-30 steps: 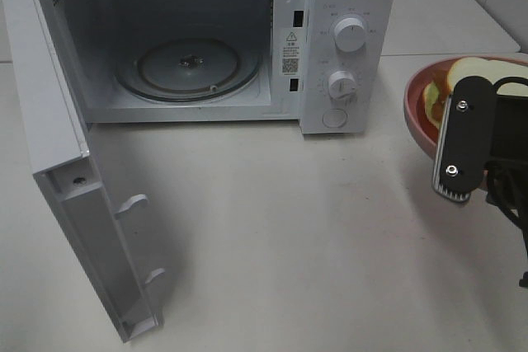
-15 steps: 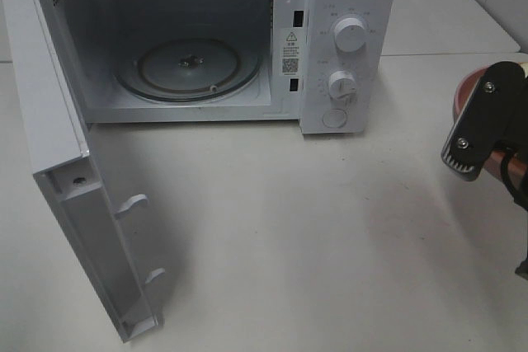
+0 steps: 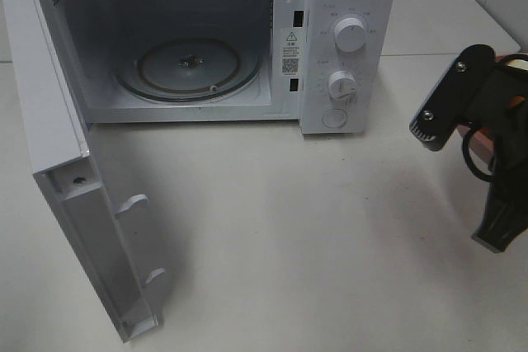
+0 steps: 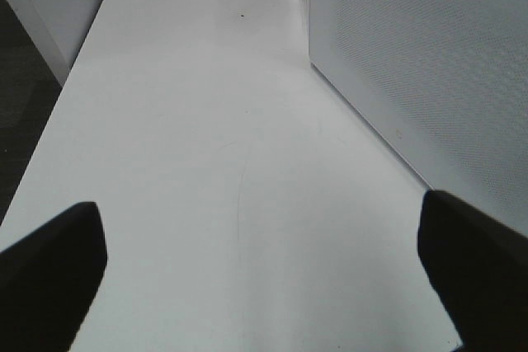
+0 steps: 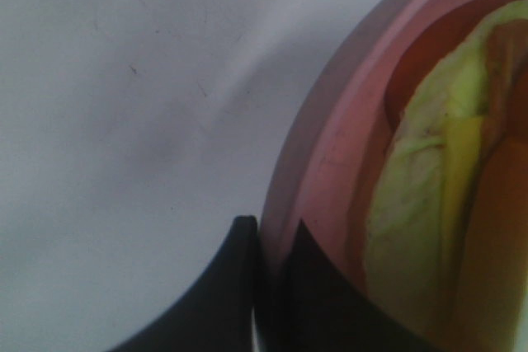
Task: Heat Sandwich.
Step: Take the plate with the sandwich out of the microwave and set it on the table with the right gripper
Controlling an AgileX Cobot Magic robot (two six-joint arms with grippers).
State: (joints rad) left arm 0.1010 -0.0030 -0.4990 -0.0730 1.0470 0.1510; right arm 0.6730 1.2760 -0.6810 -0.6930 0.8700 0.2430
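The microwave (image 3: 206, 39) is white throughout, with white dials (image 3: 350, 36), a grey-lit cavity and a clear glass turntable (image 3: 188, 68); its side panel carries a fine dotted perforation pattern. The tabletop (image 3: 313, 228) is off-white. Right of the microwave, the black right tool (image 5: 268, 286) meets a pink plate (image 5: 330, 146) bearing the sandwich (image 5: 437, 171), its filling yellow-green and reddish-brown.
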